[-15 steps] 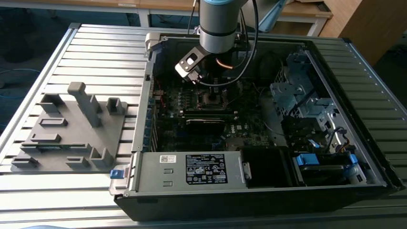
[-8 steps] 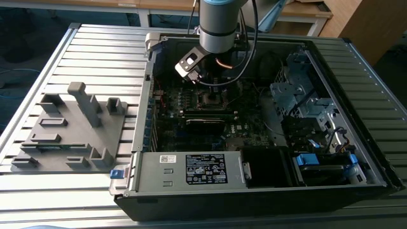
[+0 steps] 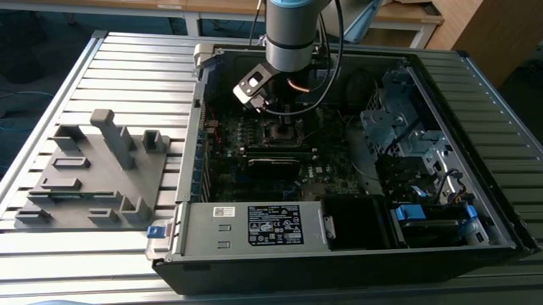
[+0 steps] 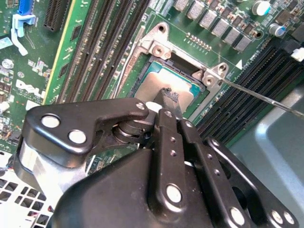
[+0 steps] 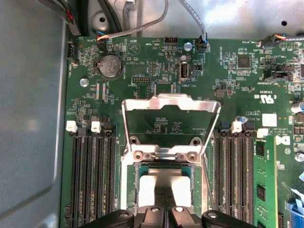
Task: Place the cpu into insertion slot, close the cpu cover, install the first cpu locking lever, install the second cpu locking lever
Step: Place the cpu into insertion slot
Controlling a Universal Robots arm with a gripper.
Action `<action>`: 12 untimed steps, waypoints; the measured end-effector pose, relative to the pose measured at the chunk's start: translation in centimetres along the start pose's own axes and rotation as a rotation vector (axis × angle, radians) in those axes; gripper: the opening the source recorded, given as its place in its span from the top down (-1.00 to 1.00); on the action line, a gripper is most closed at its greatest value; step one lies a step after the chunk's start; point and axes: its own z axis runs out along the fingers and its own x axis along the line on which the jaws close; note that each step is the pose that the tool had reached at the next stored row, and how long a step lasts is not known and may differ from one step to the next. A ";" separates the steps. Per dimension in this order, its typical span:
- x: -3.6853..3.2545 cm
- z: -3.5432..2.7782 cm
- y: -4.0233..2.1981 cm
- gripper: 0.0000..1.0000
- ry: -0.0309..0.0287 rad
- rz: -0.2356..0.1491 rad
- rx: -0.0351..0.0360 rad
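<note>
Gripper [image 4: 166, 97] at cpu [image 4: 153, 85] in insertion slot [image 4: 159, 50]; first wrist view: cpu cover [image 5: 171, 101] raised.

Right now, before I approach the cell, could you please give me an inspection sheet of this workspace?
Surface: slatted metal table carrying an open computer case.
Job's things: cpu lies in the insertion slot; cpu cover raised open.
Clutter: grey fixture tray beside the case.
Gripper: gripper shut, tip at the cpu's top.
Cables: black cable loops off the arm; grey wires at the edge of the green board.
Surroundings: wooden furniture behind the table.
</note>
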 end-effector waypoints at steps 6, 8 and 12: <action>-0.01 -0.01 -0.01 0.80 -0.0005 0.000 0.0002; 0.05 -0.18 0.04 0.80 0.0025 0.000 -0.0015; 0.05 -1.06 0.08 0.80 0.0013 0.000 -0.0008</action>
